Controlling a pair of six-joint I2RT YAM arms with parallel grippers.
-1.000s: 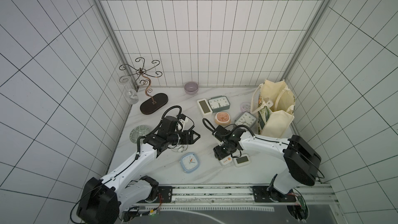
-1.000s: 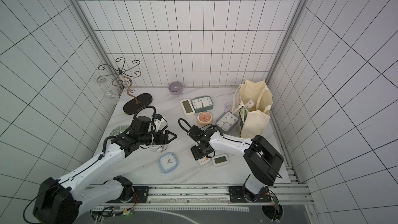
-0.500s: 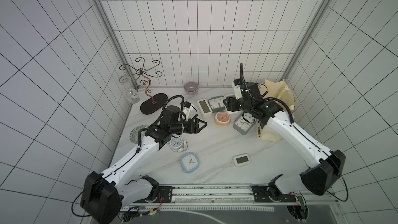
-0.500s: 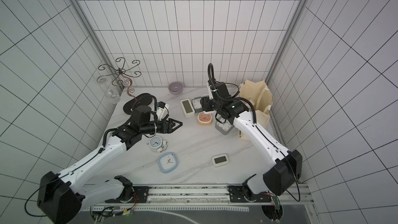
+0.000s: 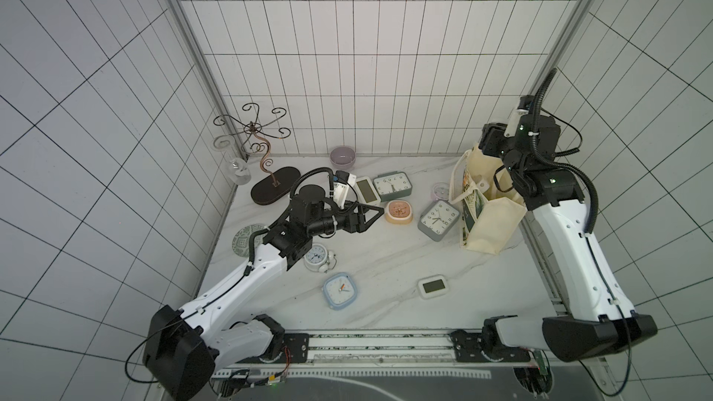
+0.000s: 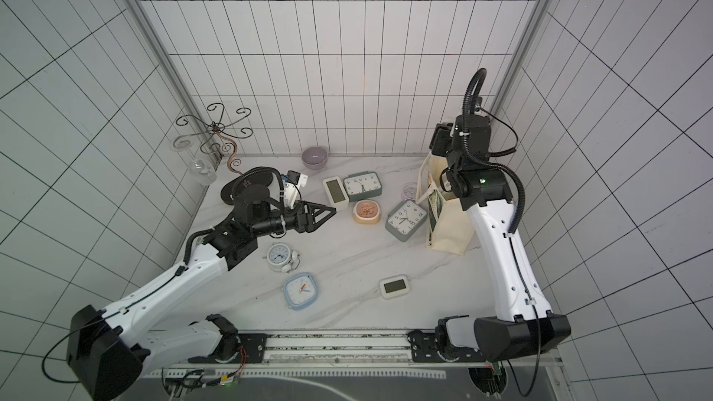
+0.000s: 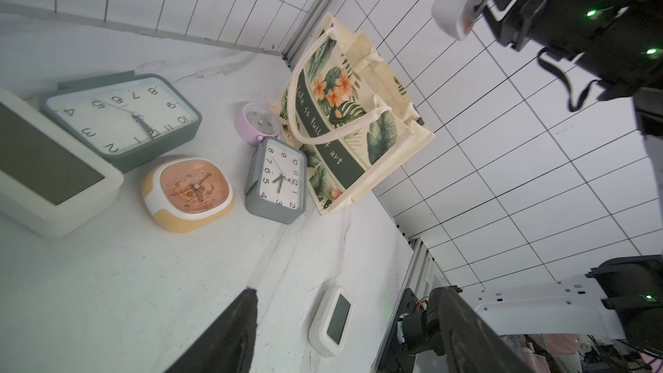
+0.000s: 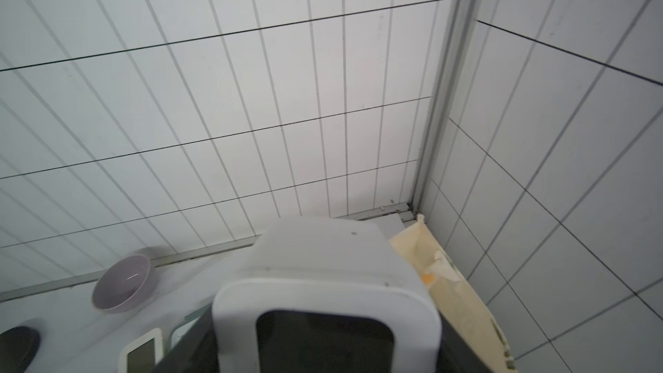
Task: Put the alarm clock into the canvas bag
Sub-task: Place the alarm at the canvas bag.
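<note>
While the right fingers clamp the sides of the clock, you hold it in the air over the rear right corner of the surface. It is above the rear rim of the bag and not inside it. In the right wrist view the bag's cream rim shows just beside the clock and lower.

A grey clock stands just beside the bag's printed face, with a lilac clock just behind it. An orange clock and a wide green clock lie farther toward the middle. A small white clock and a blue clock lie near the front, well apart from the bag. In both top views your right arm crosses over the bag's wall side. The left fingers are spread wide with nothing between them, above the surface near the orange clock, pointing toward the bag.

The bag stands upright against the right wall, mouth up, its printed face turned toward the middle. One handle droops over that face. Its long side runs front to back along the wall. The clock's dark screen faces the wrist camera and its white body runs away toward the wall corner. The wrist hides it in both top views, so you cannot read its long axis there.
</note>
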